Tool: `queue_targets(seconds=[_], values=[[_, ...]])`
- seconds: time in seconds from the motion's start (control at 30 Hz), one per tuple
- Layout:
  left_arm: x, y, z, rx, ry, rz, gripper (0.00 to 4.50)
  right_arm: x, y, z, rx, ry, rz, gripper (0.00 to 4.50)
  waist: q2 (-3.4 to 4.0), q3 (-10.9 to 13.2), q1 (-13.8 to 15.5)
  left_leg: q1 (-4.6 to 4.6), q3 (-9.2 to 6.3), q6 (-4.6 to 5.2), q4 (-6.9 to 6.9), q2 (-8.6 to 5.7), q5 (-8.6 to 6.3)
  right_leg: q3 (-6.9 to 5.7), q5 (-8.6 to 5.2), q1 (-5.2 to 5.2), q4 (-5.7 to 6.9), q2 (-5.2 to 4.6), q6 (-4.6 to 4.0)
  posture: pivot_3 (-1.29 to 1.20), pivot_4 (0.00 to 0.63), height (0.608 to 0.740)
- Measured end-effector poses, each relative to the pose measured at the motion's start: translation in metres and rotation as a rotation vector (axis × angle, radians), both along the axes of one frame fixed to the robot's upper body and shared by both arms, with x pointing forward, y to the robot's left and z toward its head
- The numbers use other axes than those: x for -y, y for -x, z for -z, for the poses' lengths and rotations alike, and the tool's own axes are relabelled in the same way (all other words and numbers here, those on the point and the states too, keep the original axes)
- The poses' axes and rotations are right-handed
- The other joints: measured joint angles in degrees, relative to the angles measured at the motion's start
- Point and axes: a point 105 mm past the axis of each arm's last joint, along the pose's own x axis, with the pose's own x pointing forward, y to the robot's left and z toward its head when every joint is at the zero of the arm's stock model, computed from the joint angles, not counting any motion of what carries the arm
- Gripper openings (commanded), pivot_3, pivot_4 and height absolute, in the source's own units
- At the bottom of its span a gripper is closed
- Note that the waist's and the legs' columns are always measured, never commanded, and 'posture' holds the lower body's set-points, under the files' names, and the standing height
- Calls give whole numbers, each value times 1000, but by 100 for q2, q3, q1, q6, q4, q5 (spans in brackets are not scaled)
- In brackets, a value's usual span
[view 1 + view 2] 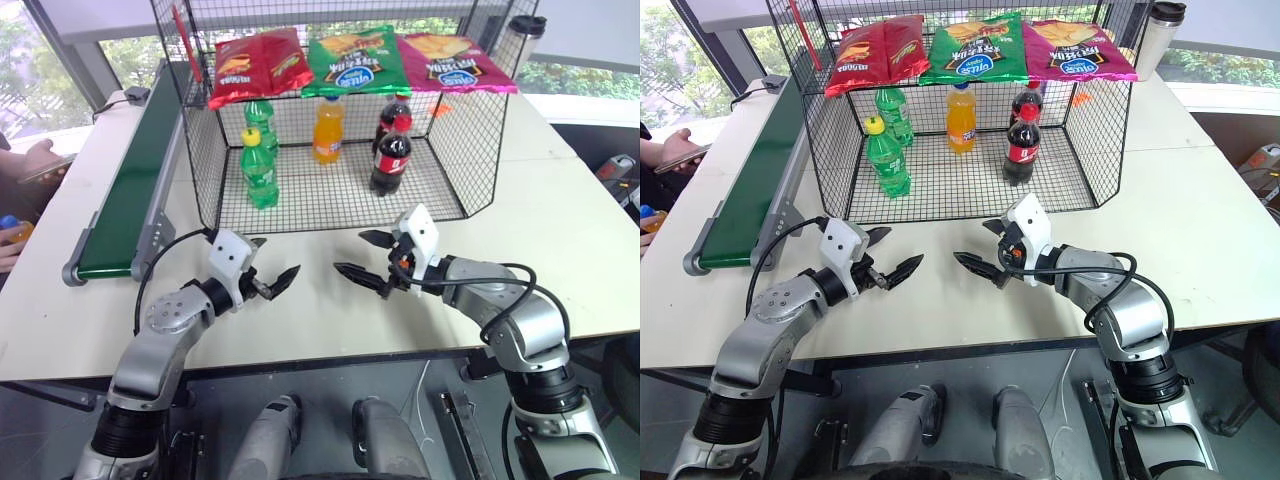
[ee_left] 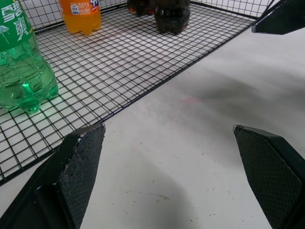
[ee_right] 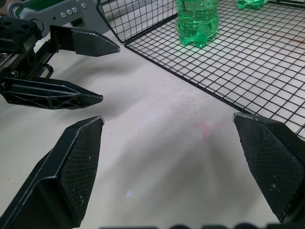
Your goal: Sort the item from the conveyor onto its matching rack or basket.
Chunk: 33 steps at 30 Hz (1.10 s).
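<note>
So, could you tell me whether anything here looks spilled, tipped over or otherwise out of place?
Nothing stands out. The bottles in the cage all stand upright: two green, one orange, two colas. Three chip bags lie flat on its top. The belt carries nothing in its visible part, and both hands, left and right, hover open over the table.

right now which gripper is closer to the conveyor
Left. The left gripper hovers over the white table just right of the conveyor's near end. The right gripper sits further right, in front of the wire cage.
</note>
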Motion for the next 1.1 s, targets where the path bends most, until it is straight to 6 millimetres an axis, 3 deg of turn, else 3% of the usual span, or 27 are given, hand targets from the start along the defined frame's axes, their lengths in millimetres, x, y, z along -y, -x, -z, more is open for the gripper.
queue_targets(seconds=[0.43, 0.6, 0.87, 1.1], values=[[-1, -1, 0, 1, 2, -12, 4500, -1, 2, 0, -3, -2, -18, 4474, 0, 0, 0, 0, 0, -7, 0, 0, -4, 0, -1, 0, 0, 0, 2, 0, 150, 739], [-11, -6, -2, -13, 13, -75, 4500, -3, 5, -5, 9, -6, -48, 4474, 0, 0, -2, 0, -1, -6, 0, 0, -4, 0, -6, 0, 0, 0, 10, 0, 150, 739], [-30, -10, -19, 22, 57, -197, 4500, -13, 8, -24, 70, -3, -121, 4474, -1, 0, -2, -3, -1, -2, 0, 0, -2, -2, -4, -1, -4, -1, 11, 0, 150, 739], [-45, 2, -41, 76, 93, -275, 4500, -19, 18, -29, 82, 15, -208, 4474, -1, 0, -2, -3, 0, -7, -1, 0, -6, -2, -7, -1, -4, -1, 13, 0, 150, 739]])
